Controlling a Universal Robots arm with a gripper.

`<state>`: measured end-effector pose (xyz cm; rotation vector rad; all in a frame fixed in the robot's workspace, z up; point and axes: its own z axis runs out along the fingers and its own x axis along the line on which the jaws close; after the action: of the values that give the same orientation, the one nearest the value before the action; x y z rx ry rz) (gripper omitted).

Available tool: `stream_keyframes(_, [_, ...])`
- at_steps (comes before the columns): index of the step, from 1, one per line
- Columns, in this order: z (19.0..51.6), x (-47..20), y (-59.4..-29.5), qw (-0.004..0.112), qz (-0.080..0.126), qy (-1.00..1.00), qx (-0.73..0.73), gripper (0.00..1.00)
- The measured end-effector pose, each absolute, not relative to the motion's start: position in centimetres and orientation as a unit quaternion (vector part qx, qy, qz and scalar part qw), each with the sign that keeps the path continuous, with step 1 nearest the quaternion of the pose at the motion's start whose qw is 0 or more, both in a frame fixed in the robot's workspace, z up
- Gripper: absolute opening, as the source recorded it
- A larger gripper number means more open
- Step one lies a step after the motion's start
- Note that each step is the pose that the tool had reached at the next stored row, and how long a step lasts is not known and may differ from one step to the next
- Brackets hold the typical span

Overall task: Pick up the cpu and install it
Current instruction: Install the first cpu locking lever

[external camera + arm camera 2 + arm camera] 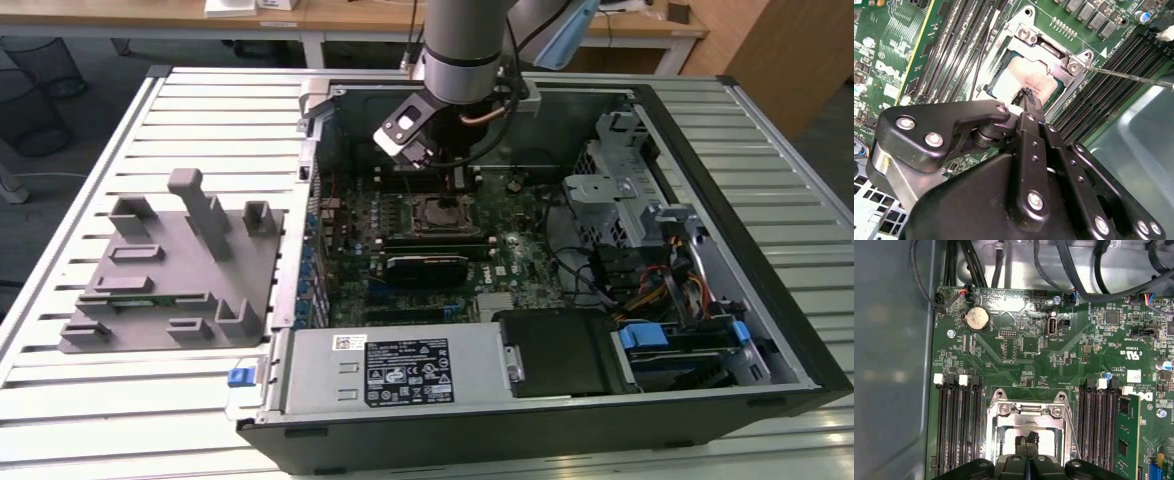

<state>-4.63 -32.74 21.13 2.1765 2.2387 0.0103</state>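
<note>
In the second wrist view the gripper [1025, 95] covers one side of the cpu [1036, 80], and I cannot tell if its tips touch the metal top. In the first wrist view the gripper covers the lower part of the cpu [1013, 434] and the socket frame [1026, 410]. In the exterior view the arm [461, 45] is cut off at 12 o'clock. The socket [441, 213] there is too small to tell what lies in it.

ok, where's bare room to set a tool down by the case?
Slatted table is bare around the grey fixture and at the exterior view's right of the case. Inside it's crowded: gripper at the cpu, cables.
</note>
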Motion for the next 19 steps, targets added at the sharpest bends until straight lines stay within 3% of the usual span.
stream_keyframes(19, [22.07, -4.63, -32.74, 0.010, 0.003, 0.717, 0.697, 0.11])
